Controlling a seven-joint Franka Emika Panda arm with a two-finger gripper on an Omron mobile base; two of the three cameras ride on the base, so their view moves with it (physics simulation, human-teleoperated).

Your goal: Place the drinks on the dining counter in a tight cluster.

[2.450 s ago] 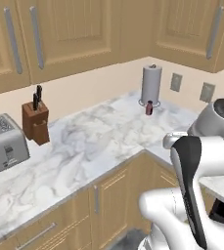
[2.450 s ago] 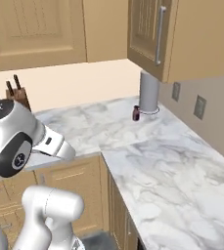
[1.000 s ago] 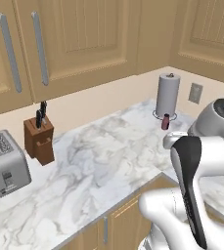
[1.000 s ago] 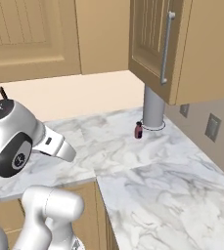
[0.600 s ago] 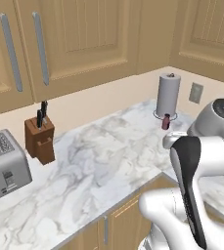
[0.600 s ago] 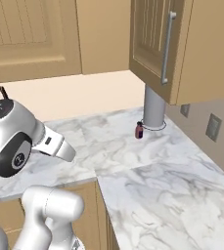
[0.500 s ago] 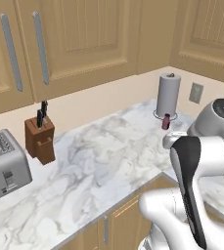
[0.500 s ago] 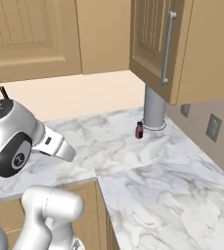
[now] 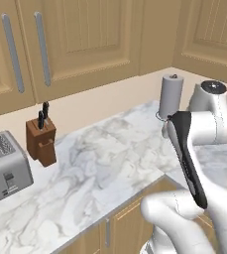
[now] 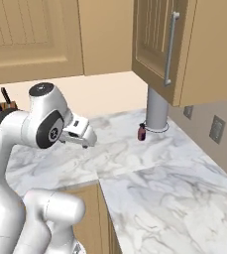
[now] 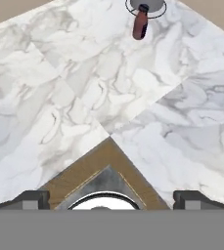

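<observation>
One of the drinks, a small reddish bottle with a dark cap (image 10: pixel 141 132), stands upright on the marble corner counter against the foot of a grey paper towel roll (image 10: pixel 157 111). In the hand view the reddish bottle (image 11: pixel 140 23) is far ahead at the top. My gripper (image 11: pixel 112 197) is open with nothing between its fingers, and it hangs over the counter's inner corner, well short of the bottle. From the right base view the gripper (image 10: pixel 87 140) points toward the bottle from the left. The dining counter is out of view.
A wooden knife block (image 9: pixel 41 141) and a grey toaster (image 9: pixel 3 168) stand at the left of the marble counter (image 9: pixel 105 168). Wall cabinets (image 10: pixel 169 49) hang low over the paper towel roll (image 9: pixel 170 96). Tan wood cabinet fronts run below the counter edge.
The views shifted until about a second ago and have held since. In the last half second my arm has swung up and forward over the counter toward the bottle. The jaws stay open.
</observation>
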